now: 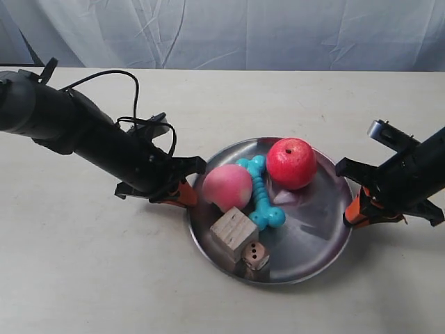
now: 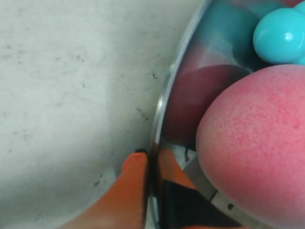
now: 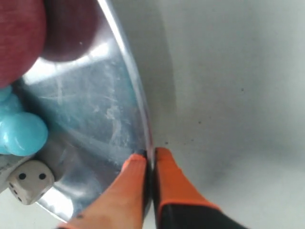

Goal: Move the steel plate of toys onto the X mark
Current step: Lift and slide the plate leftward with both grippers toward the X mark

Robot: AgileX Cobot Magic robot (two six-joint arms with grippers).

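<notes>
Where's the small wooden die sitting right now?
In the exterior view, the small wooden die sits inside the shiny steel plate near its lower rim, just right of the pale wooden cube and below the turquoise bone-shaped toy.

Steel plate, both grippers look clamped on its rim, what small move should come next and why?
Probably a small, level lift with both arms together. The left gripper and right gripper each pinch the rim of the steel plate on opposite sides, and the loose apple could roll if it tilts. The X mark isn't in view.
</notes>
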